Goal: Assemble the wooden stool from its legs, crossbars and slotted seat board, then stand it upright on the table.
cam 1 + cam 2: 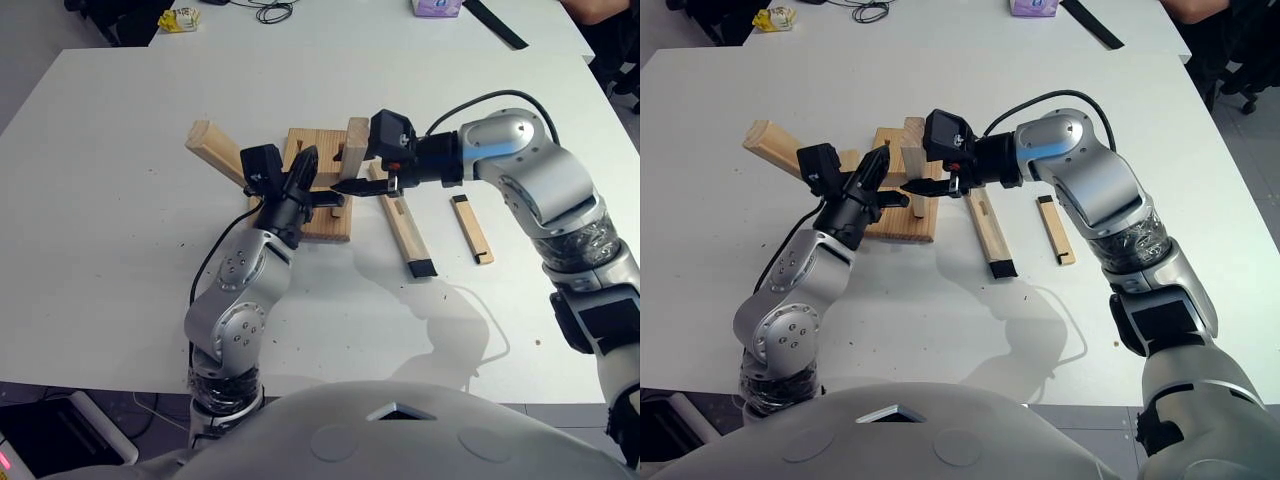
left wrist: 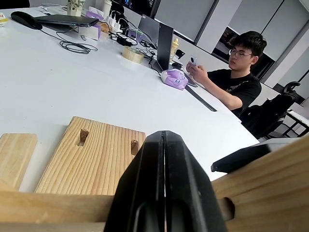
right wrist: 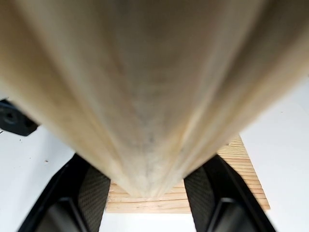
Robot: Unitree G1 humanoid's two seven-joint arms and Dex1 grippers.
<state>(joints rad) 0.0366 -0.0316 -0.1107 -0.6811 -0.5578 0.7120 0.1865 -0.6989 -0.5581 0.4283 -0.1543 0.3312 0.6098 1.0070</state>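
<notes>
On the table (image 1: 120, 250), going from the left, a tilted leg (image 1: 213, 148) is leaning up and away from the board (image 1: 328, 226). Its lower end is hiding behind the left arm, so I cannot tell what it is resting on.

The left claw (image 1: 305, 162) is hovering well above the board. From the head it is looking like one dark wedge. The left wrist view is settling it, with both fingers (image 2: 145, 193) pressing flat together and nothing between them. That view is also giving two slots (image 2: 83, 136) in the board's face. In front of them a crossbar is crossing behind the fingers to the holed upright leg.

An upright leg (image 1: 357, 140) is standing at the board's right edge, and the right claw (image 1: 345, 187) is coming in from the right at its lower half. The head views are showing this claw side-on, so its gap is hard to read. In the right wrist view the blurred wood is running down between the two pads (image 3: 94, 191) and appears to be touching both, so the claw is gripping this leg. The leg's foot is lying behind the claws, and whether it is sitting in a slot I cannot tell.

Right of the board, a flat leg (image 1: 403, 225) with a black tip is lying on the table. A crossbar (image 1: 472, 230) is lying well apart beyond it.
</notes>
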